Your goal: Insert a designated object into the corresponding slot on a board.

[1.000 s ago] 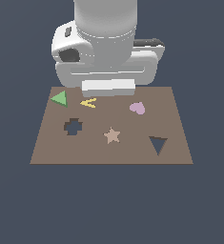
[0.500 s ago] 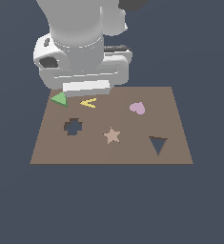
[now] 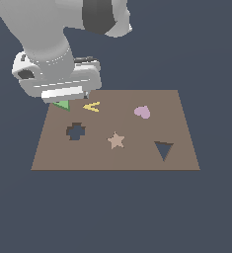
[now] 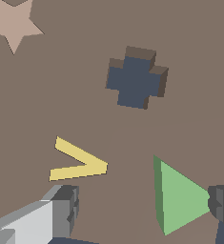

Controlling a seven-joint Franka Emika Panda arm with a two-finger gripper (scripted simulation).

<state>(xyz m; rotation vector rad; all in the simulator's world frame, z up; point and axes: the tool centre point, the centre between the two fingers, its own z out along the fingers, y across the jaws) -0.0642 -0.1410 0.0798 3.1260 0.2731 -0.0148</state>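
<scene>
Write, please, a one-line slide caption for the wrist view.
Open fingers straddle the green triangle on the brown board, beside the yellow chevron.

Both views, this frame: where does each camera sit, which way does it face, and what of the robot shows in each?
Exterior view: off the arm, raised, looking obliquely down at the whole board; the arm and gripper cover the board's far corner on the exterior view's left.
Wrist view: on the wrist, looking down at the board close up; two fingers show, open, either side of the green triangle.
Shared: green triangle, yellow chevron, cross-shaped hole, star.
</scene>
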